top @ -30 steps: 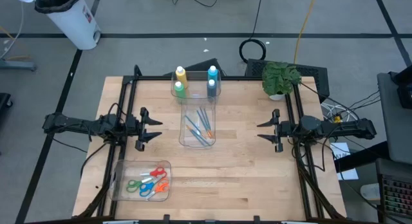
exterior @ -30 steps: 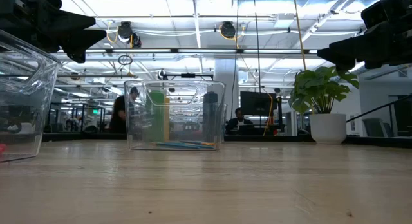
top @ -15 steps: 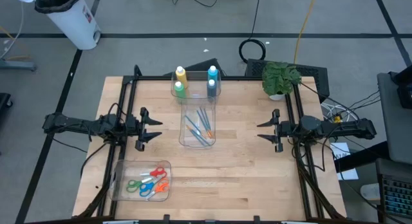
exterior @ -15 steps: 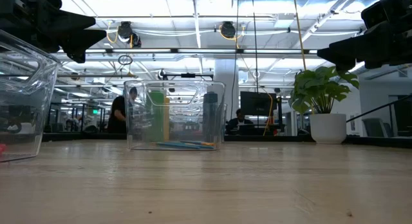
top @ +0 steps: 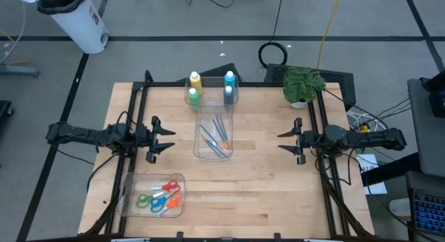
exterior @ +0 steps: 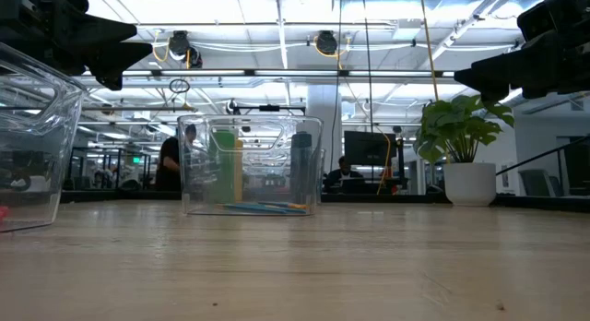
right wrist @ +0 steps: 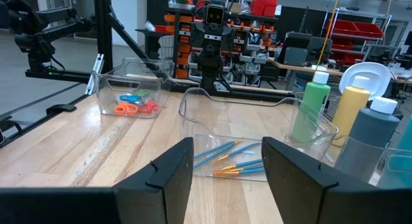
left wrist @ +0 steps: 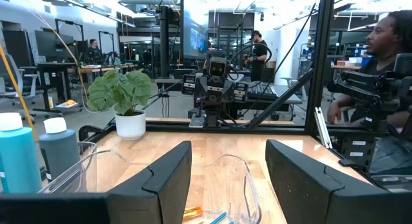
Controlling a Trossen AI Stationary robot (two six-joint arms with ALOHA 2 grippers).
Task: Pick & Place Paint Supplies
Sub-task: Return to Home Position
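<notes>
both arms were parked at mid-height of the frame: left gripper (top: pixel 164 138) centre-left, right gripper (top: pixel 286 139) centre-right, both seen part open and empty. brushes (top: pixel 214 138) were found in the clear bin (top: pixel 195 131) dead centre between them, long axis roughly up-frame, neither arm nearer. paint bottles (top: pixel 229 93) were stood just above.

No text, brand, number or sign can be read in any view: the small mark on the white bin (top: pixel 78 23) on the floor beyond the worktop (top: pixel 264 193) is illegible, as are the paint bottles' (right wrist: pixel 311 114) sides.
</notes>
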